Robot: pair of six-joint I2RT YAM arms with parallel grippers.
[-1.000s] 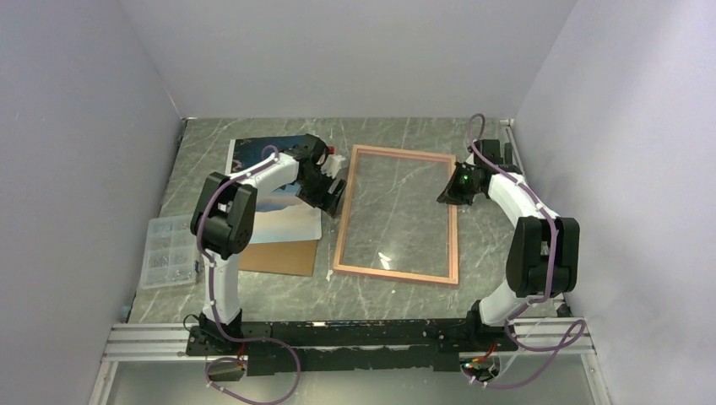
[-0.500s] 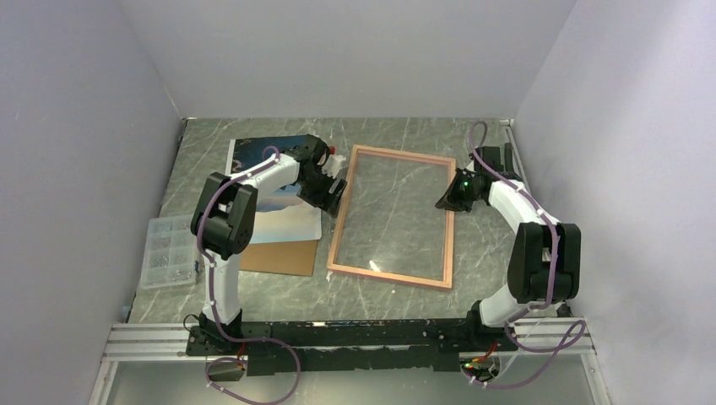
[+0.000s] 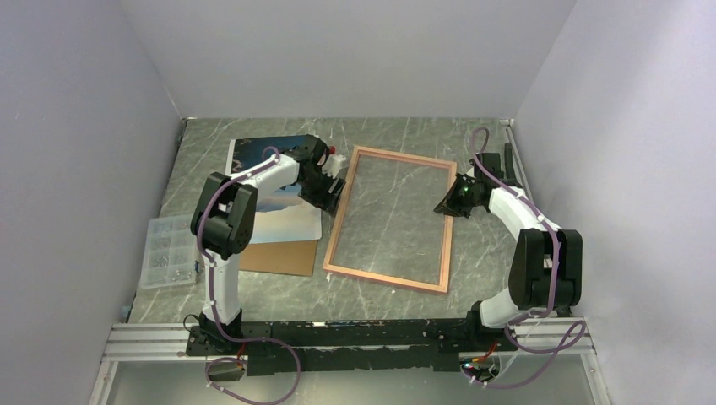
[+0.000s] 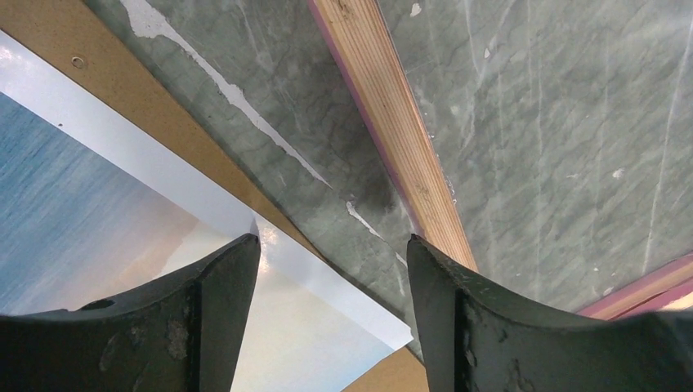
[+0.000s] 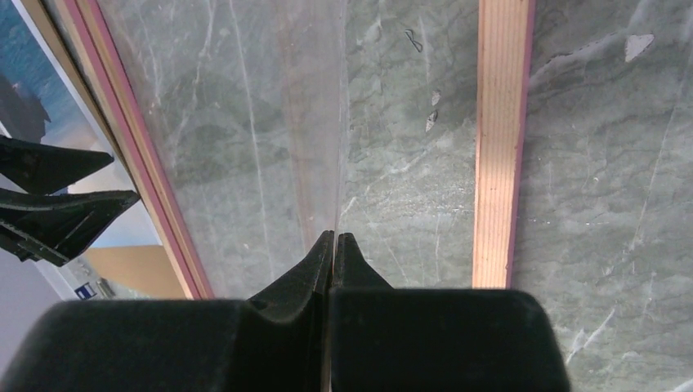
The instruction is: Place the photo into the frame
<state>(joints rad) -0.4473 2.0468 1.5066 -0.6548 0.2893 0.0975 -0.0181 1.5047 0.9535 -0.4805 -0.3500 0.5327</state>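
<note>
The frame (image 3: 384, 279) lies rear side up in the middle of the table, its wooden rail (image 4: 392, 122) edged in pink around a clear pane. The photo (image 3: 287, 219) lies face up to its left, on the brown backing board (image 3: 279, 257). My left gripper (image 3: 333, 192) is open, low over the photo's near corner (image 4: 343, 318) and the bare strip of table beside the frame's left rail, gripping nothing (image 4: 331, 241). My right gripper (image 3: 445, 205) is shut with its tips (image 5: 335, 235) on the pane's raised edge, just inside the right rail (image 5: 500, 147). That edge is pinched between them.
A clear plastic compartment box (image 3: 169, 251) sits at the table's left edge. The backing board (image 4: 57, 33) sticks out past the photo toward the frame. Grey walls close in the table on the left, back and right.
The frame's near end has swung left toward the backing board, and my right gripper has moved nearer with it. My left arm has barely moved.
</note>
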